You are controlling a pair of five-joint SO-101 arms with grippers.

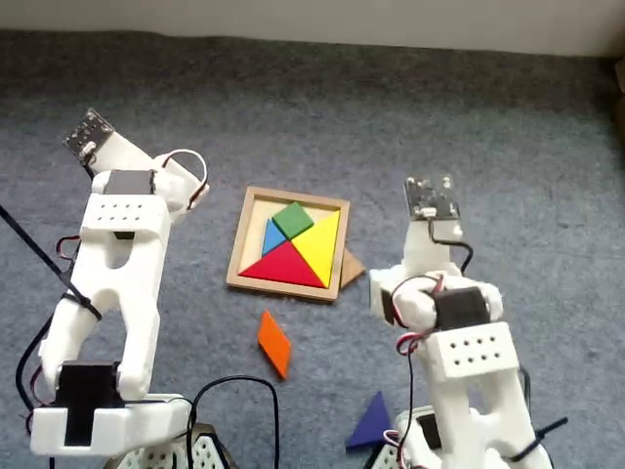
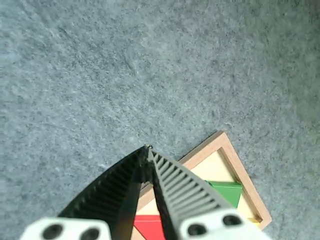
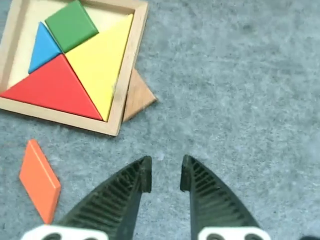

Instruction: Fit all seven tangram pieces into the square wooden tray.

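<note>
1. Centrally on the grey carpeted worktop (image 1: 488, 117) sits the square wooden tray (image 1: 240, 234), turned slightly askew, between the two arms.
2. Four pieces lie flat inside it: a green square (image 1: 292, 220) at the far side, a small blue triangle (image 1: 272, 236) touching it, a large red triangle (image 1: 285, 265) along the near edge, and a large yellow triangle (image 1: 320, 244) along the edge facing the right arm.
3. Pale bare tray floor shows around the green square, at the far corners.
4. Three pieces are outside the tray.
   - A tan wooden triangle (image 1: 351, 266) lies against the outer rim on the right arm's side; whether it is tucked under the rim, cannot tell.
   - An orange parallelogram (image 1: 274, 343) lies on the carpet nearer than the tray, apart from it.
   - A dark blue triangle (image 1: 372, 422) lies near the foot of the right arm, well apart from the tray.
5. Left claw (image 2: 148, 152): clenched, tips meeting, nothing between them. Its wrist view shows it above the carpet at the tray's outer edge, with the rim (image 2: 243, 172) and the green square (image 2: 225, 192) beyond.
6. Right claw (image 3: 165, 172): released, a gap between the tips, gripping nothing. It hangs over bare carpet, with the tan wooden triangle (image 3: 137, 95) and tray rim (image 3: 126, 70) ahead and the orange parallelogram (image 3: 40, 180) off to one side.
</note>
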